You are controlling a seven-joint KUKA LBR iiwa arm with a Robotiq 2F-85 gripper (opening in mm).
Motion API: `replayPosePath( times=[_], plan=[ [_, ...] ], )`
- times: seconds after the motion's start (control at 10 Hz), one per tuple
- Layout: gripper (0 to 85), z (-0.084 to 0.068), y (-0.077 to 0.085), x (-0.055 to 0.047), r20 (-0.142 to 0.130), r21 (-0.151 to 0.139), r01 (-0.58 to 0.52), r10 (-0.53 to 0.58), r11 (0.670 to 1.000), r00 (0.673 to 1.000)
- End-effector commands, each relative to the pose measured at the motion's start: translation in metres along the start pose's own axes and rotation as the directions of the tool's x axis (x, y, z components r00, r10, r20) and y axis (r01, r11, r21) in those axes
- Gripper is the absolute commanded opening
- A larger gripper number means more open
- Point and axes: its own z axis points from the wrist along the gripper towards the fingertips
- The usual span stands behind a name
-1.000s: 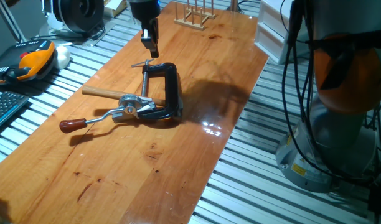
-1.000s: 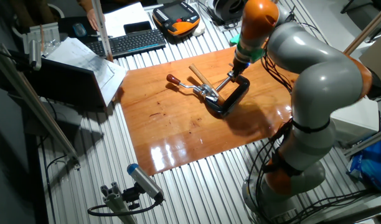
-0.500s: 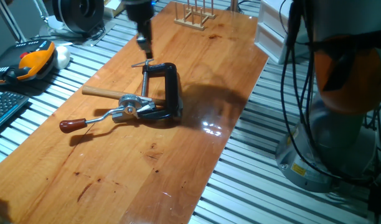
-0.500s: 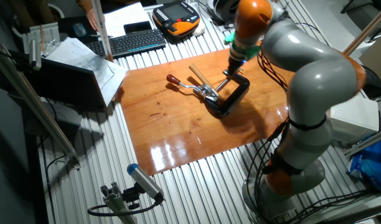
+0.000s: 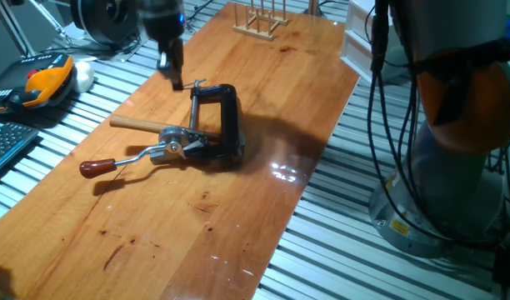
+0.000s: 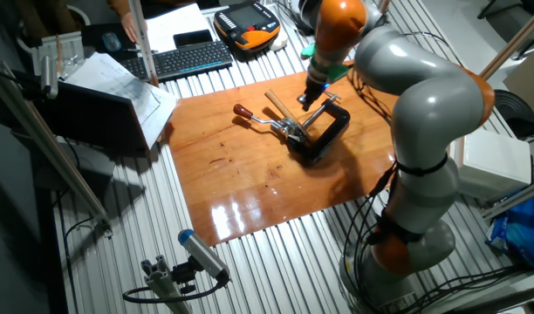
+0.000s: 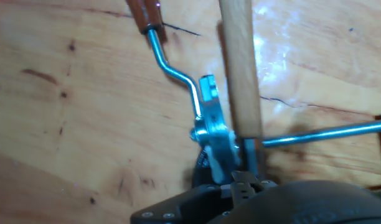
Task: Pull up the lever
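Red-brown and rounded, the knob of the lever (image 5: 126, 160) is held up above the wooden table (image 5: 238, 217) at about nine o'clock from its silver hub, the bent metal arm running right to the black C-clamp (image 5: 226, 125). A pale hammer handle (image 5: 138, 124) lies just behind. The gripper (image 5: 173, 73) hovers at eleven o'clock above the clamp, touching nothing; its fingers are shut.

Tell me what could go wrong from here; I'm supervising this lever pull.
The gripper hovers beside the black C-clamp, far from the lever knob, so its path could snag the clamp's screw rod. The hammer handle lies close behind the lever, so the fingers might catch it instead.
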Motion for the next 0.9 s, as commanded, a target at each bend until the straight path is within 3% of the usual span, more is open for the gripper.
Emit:
replayPosePath(
  times=[0.0,0.2,0.3,0.6,0.8],
  plan=[
    [0.0,0.0153,0.0591,-0.0223,-0.005,-0.002,-0.002,0.002,1.0,1.0],
    [0.0,0.0153,0.0591,-0.0223,-0.014,-0.017,0.004,-0.004,1.0,1.0],
    [0.0,0.0153,0.0591,-0.0223,-0.013,-0.011,0.026,-0.027,1.0,1.0],
    [0.0,0.0153,0.0591,-0.0223,0.001,0.011,0.089,-0.089,0.996,0.996],
    [0.0,0.0153,0.0591,-0.0223,0.024,0.009,0.08,-0.08,0.997,0.997]
  ],
)
